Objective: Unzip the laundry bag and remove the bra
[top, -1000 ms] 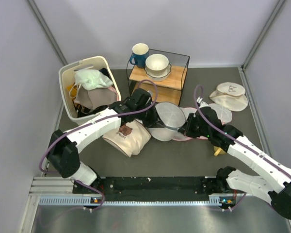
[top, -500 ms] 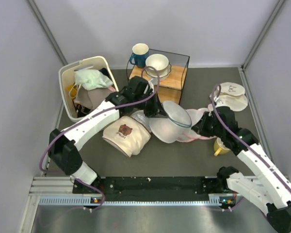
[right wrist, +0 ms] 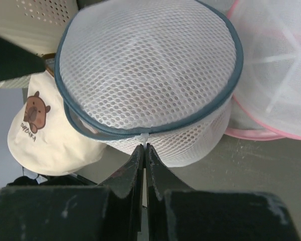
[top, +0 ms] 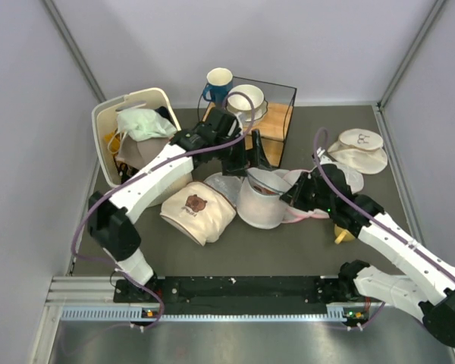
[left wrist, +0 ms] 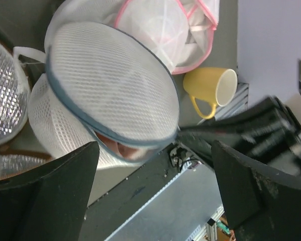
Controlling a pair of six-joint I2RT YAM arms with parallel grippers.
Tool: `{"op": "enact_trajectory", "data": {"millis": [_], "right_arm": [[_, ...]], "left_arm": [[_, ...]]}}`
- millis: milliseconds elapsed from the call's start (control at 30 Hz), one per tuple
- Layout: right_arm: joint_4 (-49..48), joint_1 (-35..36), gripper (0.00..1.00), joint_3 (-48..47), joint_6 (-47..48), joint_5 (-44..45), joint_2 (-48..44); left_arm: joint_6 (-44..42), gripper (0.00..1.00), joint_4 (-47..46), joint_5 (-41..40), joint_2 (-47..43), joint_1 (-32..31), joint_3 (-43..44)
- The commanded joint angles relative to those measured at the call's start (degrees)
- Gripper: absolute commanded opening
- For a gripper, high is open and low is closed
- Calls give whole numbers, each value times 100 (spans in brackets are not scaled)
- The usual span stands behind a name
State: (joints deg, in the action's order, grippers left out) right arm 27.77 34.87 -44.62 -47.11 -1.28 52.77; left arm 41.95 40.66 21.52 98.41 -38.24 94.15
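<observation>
The drum-shaped white mesh laundry bag (top: 262,211) gapes, brownish bra (left wrist: 118,146) inside.

Two white arms, black joints.
Left arm (top: 148,186) and right arm (top: 398,244) trail looping purple cables (top: 74,241); fingers (left wrist: 40,201) are matte black.

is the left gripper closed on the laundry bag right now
No, in its wrist view the left gripper has its fingers spread wide apart, with the laundry bag showing in the gap between them.
</observation>
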Motion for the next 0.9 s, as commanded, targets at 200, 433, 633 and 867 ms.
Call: {"op": "enact_trajectory", "data": {"millis": [200, 433, 633, 867], "right_arm": [[-624, 46, 0, -108, -79, 154, 75], [-597, 46, 0, -38, -44, 154, 40], [-588, 46, 0, -3, -44, 154, 22], [-571, 46, 0, 24, -17, 31, 5]], "left_arm": [[1112, 99, -760, 351, -1843, -34, -1696], [2079, 99, -1377, 801, -1659, -254, -2278], [2501, 99, -1474, 468, -1694, -307, -2489], [2599, 98, -1719, 265, -1211, -307, -2305]]}}
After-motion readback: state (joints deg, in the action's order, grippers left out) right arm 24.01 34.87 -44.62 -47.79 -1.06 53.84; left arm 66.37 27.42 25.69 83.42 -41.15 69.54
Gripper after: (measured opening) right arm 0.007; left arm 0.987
